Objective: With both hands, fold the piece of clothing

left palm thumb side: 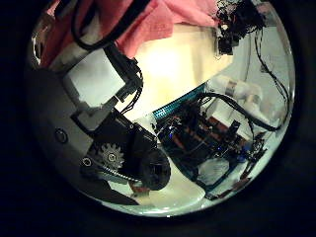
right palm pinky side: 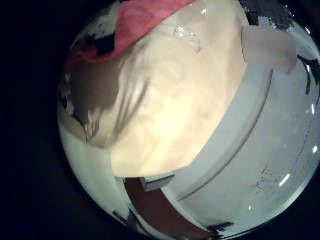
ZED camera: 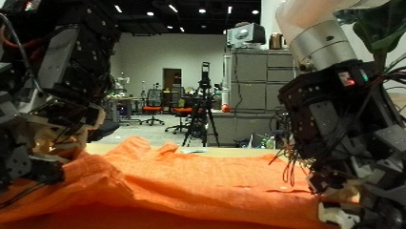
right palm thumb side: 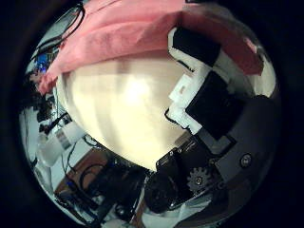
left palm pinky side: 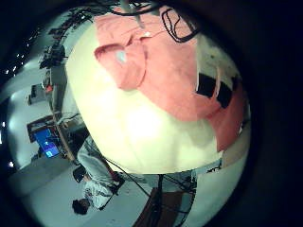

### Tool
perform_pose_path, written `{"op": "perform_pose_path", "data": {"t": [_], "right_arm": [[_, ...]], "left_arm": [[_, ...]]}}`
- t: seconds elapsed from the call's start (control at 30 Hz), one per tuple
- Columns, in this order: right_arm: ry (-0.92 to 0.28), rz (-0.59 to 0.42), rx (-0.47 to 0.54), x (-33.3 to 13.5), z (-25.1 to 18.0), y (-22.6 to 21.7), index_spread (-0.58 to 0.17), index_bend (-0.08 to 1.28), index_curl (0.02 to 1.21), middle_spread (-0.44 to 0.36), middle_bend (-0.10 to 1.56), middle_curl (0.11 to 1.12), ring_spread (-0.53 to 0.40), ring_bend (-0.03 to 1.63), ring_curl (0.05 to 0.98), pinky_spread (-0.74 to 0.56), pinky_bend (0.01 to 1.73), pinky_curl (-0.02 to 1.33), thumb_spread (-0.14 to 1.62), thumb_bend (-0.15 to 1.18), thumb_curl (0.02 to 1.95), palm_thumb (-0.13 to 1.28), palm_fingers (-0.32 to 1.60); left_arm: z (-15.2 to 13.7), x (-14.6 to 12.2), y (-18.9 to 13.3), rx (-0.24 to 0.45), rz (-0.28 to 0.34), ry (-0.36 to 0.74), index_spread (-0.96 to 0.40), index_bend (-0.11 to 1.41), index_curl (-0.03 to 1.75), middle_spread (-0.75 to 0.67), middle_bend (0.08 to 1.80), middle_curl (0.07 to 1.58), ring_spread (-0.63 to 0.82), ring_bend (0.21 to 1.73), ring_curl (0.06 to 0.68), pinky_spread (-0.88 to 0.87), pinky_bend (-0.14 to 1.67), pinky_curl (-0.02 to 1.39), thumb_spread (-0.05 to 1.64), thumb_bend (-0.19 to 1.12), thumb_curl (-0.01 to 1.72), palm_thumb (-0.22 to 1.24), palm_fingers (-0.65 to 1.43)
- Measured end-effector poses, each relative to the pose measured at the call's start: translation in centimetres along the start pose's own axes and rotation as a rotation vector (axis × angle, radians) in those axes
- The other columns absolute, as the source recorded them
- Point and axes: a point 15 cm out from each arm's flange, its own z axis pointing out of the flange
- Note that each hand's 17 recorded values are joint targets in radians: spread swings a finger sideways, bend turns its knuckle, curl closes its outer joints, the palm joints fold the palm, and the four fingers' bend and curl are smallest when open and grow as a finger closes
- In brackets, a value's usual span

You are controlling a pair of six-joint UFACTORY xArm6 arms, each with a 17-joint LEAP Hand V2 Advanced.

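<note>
While both arms hang down over the table (ZED camera: 253, 150), the orange garment (ZED camera: 191, 186) lies spread across its pale top, rumpled into low ridges and with no clean fold line visible in the outside view. The left hand (ZED camera: 38, 143) sits low at one end of the cloth, its dark fingers down at the fabric's edge, but whether they pinch the cloth or only rest against it cannot be told from here. The right hand (ZED camera: 349, 143) is low at the other end, close above the cloth near the table's edge; its fingers are likewise too hidden to say whether they are spread or closed on the fabric. From the left palm's little finger side the garment (left palm pinky side: 166, 71) looks like a shirt laid mostly flat, with what seems a collar or sleeve turned over on top of it. From the right palm's thumb side a finger (right palm thumb side: 204, 81) lies over the cloth's edge (right palm thumb side: 123, 38). As a judgement, the folding is at an early stage: the hands are placed at the two ends, and the lifting and doubling over remain to be done.
</note>
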Motion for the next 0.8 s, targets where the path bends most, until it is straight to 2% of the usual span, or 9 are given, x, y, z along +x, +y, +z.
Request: {"op": "perform_pose_path", "data": {"t": [0.1,0.33,0.47,0.67,0.8], "right_arm": [[0.004,0.005,0.036,0.4,-1.7,0.7,-0.315,0.97,0.78,-0.15,1.19,0.75,-0.231,1.28,0.636,-0.32,1.25,0.66,1.32,0.06,0.41,1.02,1.21],[-0.001,0.002,0.029,0.9,-4.3,4.1,-0.288,1.01,0.81,-0.136,1.25,0.74,-0.217,1.32,0.656,-0.28,1.28,0.7,1.35,0.04,0.44,1.03,1.17],[0.002,0.014,0.043,1.3,-6.1,5.7,-0.281,1.02,0.82,-0.131,1.26,0.74,-0.214,1.33,0.66,-0.27,1.28,0.71,1.35,0.02,0.45,1.02,1.17],[0.009,0.039,0.154,2.4,-11.7,4.6,-0.272,1.04,0.82,-0.133,1.28,0.72,-0.214,1.34,0.659,-0.27,1.27,0.72,1.33,0.0,0.47,1.03,1.18],[0.009,0.058,0.188,3.1,-14.0,3.4,-0.266,1.05,0.81,-0.133,1.29,0.72,-0.213,1.35,0.657,-0.27,1.26,0.72,1.32,-0.01,0.48,1.03,1.18]], "left_arm": [[-0.4,0.1,0.7,-0.011,0.011,0.004,-0.61,0.19,1.45,-0.64,0.78,1.1,-0.49,1.22,0.538,-0.78,0.71,0.62,0.91,-0.02,0.64,0.83,0.93],[-2.0,0.6,2.7,-0.037,0.049,0.02,-0.6,0.19,1.45,-0.65,0.78,1.1,-0.49,1.21,0.538,-0.78,0.7,0.63,0.91,-0.02,0.64,0.83,0.93],[-4.4,0.6,3.7,-0.041,0.053,0.029,-0.59,0.18,1.46,-0.65,0.77,1.1,-0.49,1.22,0.538,-0.79,0.7,0.63,0.91,-0.02,0.64,0.83,0.94],[-8.4,0.0,3.7,-0.034,0.056,0.024,-0.58,0.18,1.46,-0.65,0.77,1.1,-0.49,1.21,0.536,-0.79,0.71,0.63,0.91,-0.02,0.64,0.82,0.95],[-10.5,-0.8,2.6,-0.034,0.051,0.021,-0.57,0.19,1.46,-0.66,0.76,1.1,-0.49,1.2,0.534,-0.79,0.71,0.64,0.91,-0.02,0.64,0.82,0.96]]}}
